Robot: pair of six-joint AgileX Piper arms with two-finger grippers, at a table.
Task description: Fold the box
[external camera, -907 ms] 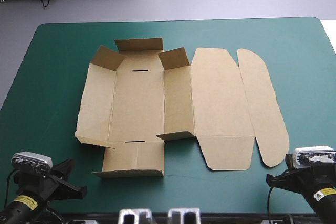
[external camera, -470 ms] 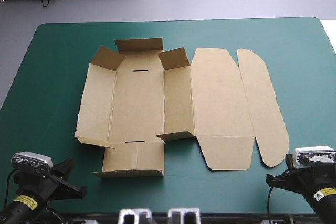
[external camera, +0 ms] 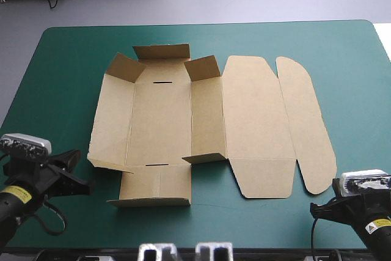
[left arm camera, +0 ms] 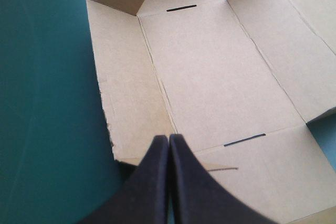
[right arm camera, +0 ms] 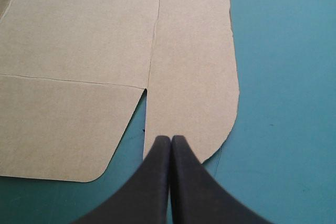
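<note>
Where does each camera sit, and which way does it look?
High view: above and behind the robot, looking down on the box and table; the left arm and right arm show at near corners.
Left wrist view: over the left pincer, shut, facing the slotted panel.
Right wrist view: over the right pincer, shut, facing the rounded flap.
Shared: all see the box.

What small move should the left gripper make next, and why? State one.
Probably open the left gripper and move it forward over the table, along the left side panel of the brown cut-board box: it is shut, holding nothing, poised over the bare table left of that panel's near corner, and the panel lies almost flat.
</note>
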